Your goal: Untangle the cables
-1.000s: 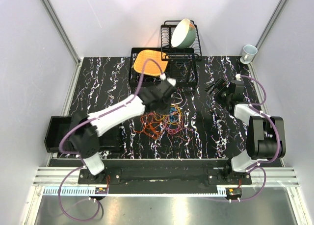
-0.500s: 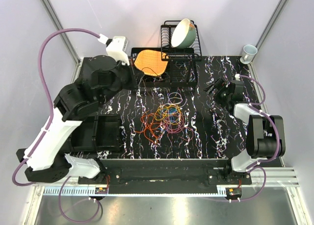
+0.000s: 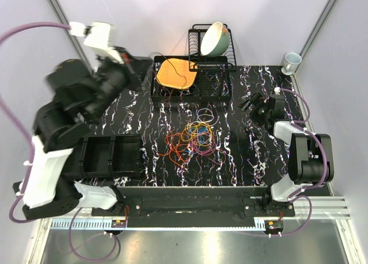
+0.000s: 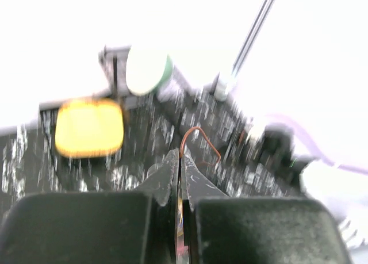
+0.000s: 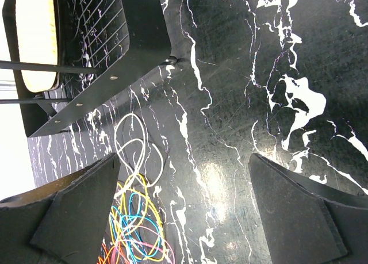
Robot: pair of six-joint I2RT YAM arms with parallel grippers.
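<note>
The cables (image 3: 192,138) lie as a loose tangle of orange-red, yellow, blue and purple loops in the middle of the black marbled table. They also show in the right wrist view (image 5: 135,218), with a pale loop at their edge. My left gripper (image 3: 137,65) is raised high at the back left, far from the tangle. In the blurred left wrist view it (image 4: 180,156) is shut on a thin orange-brown cable (image 4: 199,138) that loops out past the fingertips. My right gripper (image 3: 253,106) is low over the table to the right of the tangle; it (image 5: 181,160) is open and empty.
A black dish rack (image 3: 221,74) at the back holds a green-and-cream bowl (image 3: 214,38) and an orange mat (image 3: 175,71). A pale mug (image 3: 291,61) stands at the back right corner. Black bins (image 3: 109,155) sit at the front left.
My left arm has swung from over the tangle up and back to the far left, carrying a thin cable strand. The right arm has not moved.
</note>
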